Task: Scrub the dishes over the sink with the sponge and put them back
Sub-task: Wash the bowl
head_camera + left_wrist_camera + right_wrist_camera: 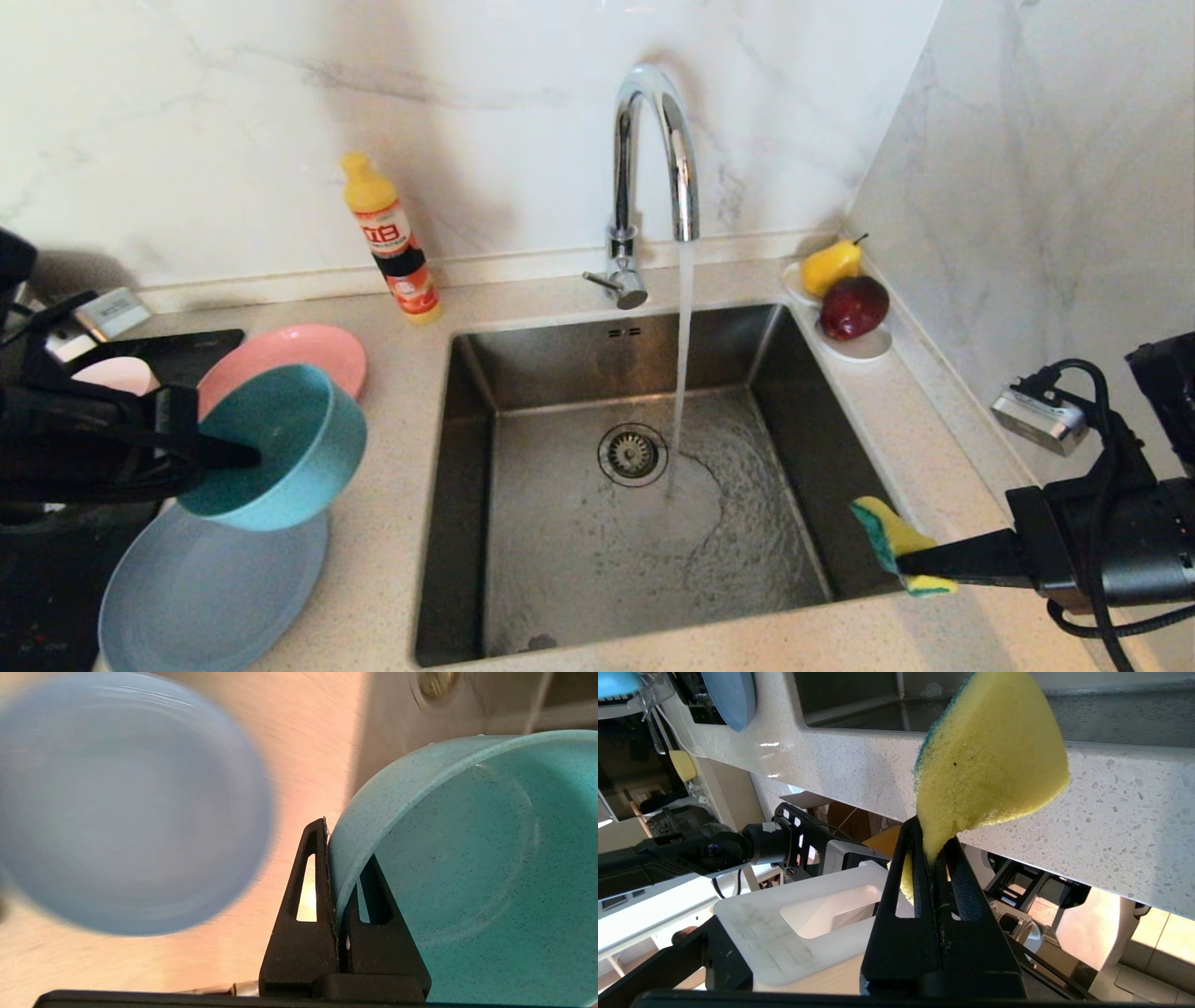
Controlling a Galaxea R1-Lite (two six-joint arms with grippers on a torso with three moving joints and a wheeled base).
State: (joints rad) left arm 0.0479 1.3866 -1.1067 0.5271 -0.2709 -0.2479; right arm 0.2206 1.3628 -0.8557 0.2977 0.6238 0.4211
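Teal bowl (280,443), clamped by the rim in the left end effector (247,455), hangs tilted above the table, short of the sink (467,560), while the right end effector (910,563) pinches the sponge (892,539); scrubbing appears not yet begun.

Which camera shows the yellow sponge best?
The right wrist view: the sponge is large in it, pinched in the right gripper. The head view shows it small, at the sink's right edge. The left wrist view shows none of it, but the teal bowl and a blue plate.
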